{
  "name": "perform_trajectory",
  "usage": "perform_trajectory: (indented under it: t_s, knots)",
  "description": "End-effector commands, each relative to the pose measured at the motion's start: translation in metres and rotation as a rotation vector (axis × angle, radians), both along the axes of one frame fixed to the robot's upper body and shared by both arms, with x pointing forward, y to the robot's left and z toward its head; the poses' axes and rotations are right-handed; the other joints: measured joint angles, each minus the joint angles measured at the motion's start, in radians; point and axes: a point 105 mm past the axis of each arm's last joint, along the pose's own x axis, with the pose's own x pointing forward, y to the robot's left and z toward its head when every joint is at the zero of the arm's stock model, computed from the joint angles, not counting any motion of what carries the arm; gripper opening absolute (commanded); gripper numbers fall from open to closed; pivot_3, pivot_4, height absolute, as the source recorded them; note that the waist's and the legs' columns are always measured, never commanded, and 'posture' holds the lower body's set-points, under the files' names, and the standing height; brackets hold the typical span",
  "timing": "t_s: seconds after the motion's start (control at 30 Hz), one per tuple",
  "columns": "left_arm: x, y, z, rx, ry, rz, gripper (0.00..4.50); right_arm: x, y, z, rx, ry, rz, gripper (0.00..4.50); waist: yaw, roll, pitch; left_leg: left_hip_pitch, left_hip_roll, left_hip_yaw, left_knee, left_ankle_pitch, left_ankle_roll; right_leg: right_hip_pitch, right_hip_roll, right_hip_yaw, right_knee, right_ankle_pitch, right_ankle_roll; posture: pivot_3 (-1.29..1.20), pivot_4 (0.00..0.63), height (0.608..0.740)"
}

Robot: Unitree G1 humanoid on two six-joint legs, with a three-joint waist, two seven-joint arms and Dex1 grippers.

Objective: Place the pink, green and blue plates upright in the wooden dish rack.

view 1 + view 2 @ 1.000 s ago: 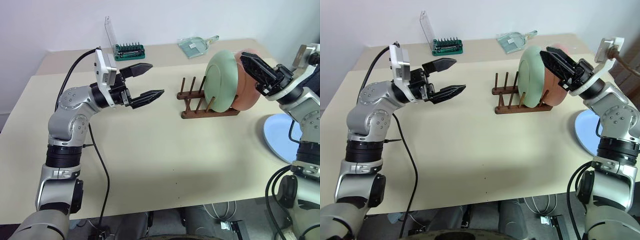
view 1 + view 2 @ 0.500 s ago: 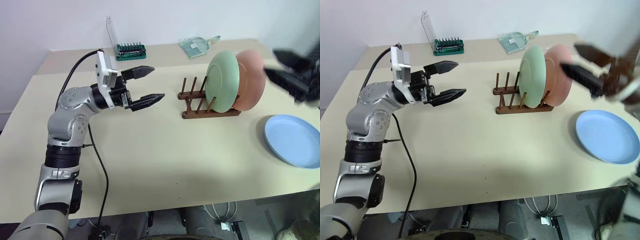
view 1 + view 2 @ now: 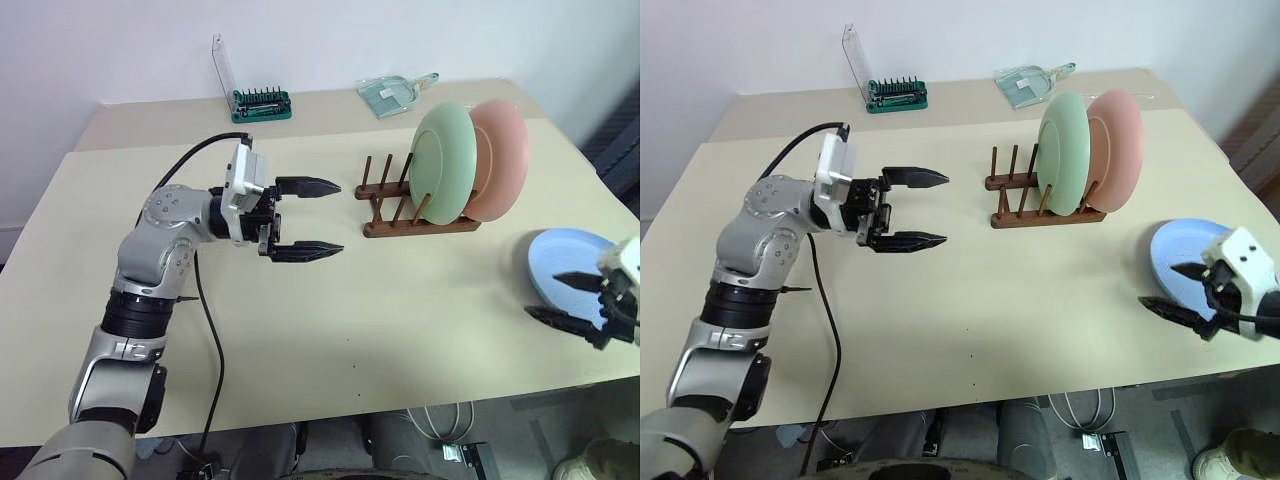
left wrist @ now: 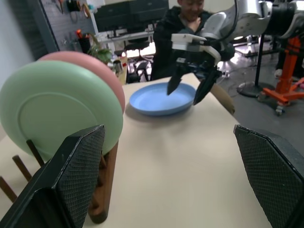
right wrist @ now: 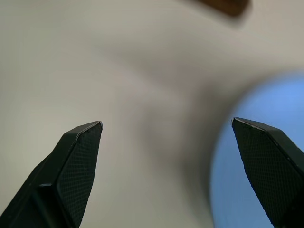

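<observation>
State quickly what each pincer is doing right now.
Left pincer: open, holding nothing.
Right pincer: open, holding nothing, beside the blue plate.

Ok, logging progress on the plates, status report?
Left gripper open, empty. Right gripper open beside blue plate, flat on table. Green plate, pink plate upright in rack. Nothing blocking.
</observation>
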Motion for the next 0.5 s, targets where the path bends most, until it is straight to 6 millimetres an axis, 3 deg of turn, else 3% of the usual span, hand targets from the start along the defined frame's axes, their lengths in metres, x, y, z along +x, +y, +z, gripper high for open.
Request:
perform_trajectory:
  t_s: [0.03,0.13,0.2,0.27,0.47,0.5]
  knots:
    - [-0.002,-0.001,0.009,-0.001,-0.053,-0.008,4.5,0.004,-0.018,-0.002,-0.129,-0.034,-0.051,4.43,-0.002,0.0,0.0,0.0,0.0,0.0,0.0,0.0,0.0,0.0,0.0,0.0,0.0,0.0,0.0,0.0,0.15,0.74]
    - [-0.003,0.002,0.009,0.003,-0.057,0.008,4.5,0.01,-0.028,-0.011,-0.152,-0.024,-0.119,4.43,-0.004,0.0,0.0,0.001,0.001,0.002,0.0,0.0,0.0,0.0,0.0,0.002,0.0,0.0,0.0,0.0,0.15,0.74]
    - [-0.003,0.002,0.01,0.001,-0.057,0.015,4.5,0.012,-0.027,-0.014,-0.104,-0.018,-0.14,3.91,-0.002,0.0,0.0,0.001,0.001,0.002,0.0,0.0,0.0,0.0,0.0,0.002,0.0,0.0,0.0,0.0,0.15,0.74]
    - [-0.003,0.003,0.01,-0.001,-0.057,0.023,4.5,0.016,-0.031,-0.015,-0.13,-0.022,-0.161,3.14,-0.002,0.0,0.0,0.001,0.001,0.002,0.0,0.0,0.0,0.0,0.0,0.002,0.0,0.0,0.0,0.0,0.15,0.74]
    - [-0.001,0.004,0.012,-0.01,-0.058,0.048,4.5,0.024,-0.029,-0.012,-0.134,-0.036,-0.154,0.06,-0.001,0.0,0.0,0.001,0.001,0.002,0.0,0.0,0.0,0.0,0.0,0.002,0.0,0.0,0.001,0.0,0.15,0.74]
    - [0.0,0.005,0.012,-0.01,-0.056,0.052,4.5,0.03,-0.029,-0.003,-0.123,-0.073,-0.168,0.06,-0.002,0.0,0.0,0.001,0.001,0.002,0.0,0.0,0.0,0.0,0.0,0.002,0.0,0.0,0.001,0.0,0.15,0.74]
